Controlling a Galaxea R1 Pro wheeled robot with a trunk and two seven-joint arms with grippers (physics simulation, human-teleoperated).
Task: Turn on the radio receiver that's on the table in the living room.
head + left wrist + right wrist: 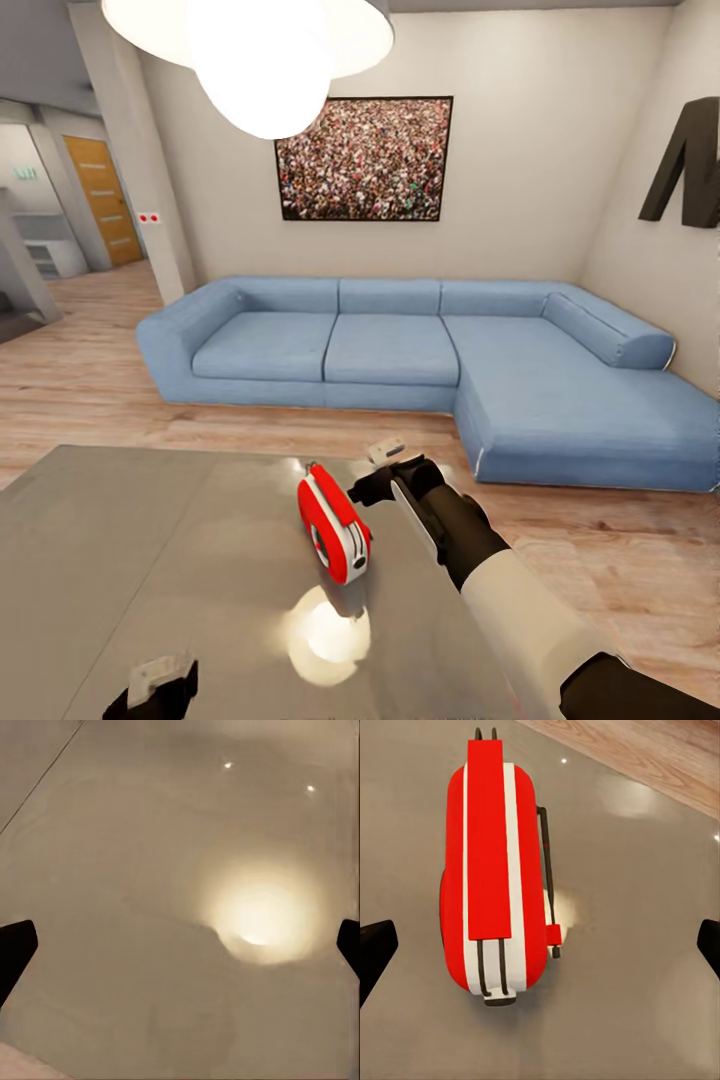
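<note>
On the table, near its right edge, the radio stands long axis running away from the robot; right gripper just beside it, spread wide, nearer than the left gripper, also spread.

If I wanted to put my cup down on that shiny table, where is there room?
The glossy grey-beige table has a wide bare patch on its left half, between the small red radio and the left hand. It is crowded just right of the radio, where the right hand hovers.
</note>
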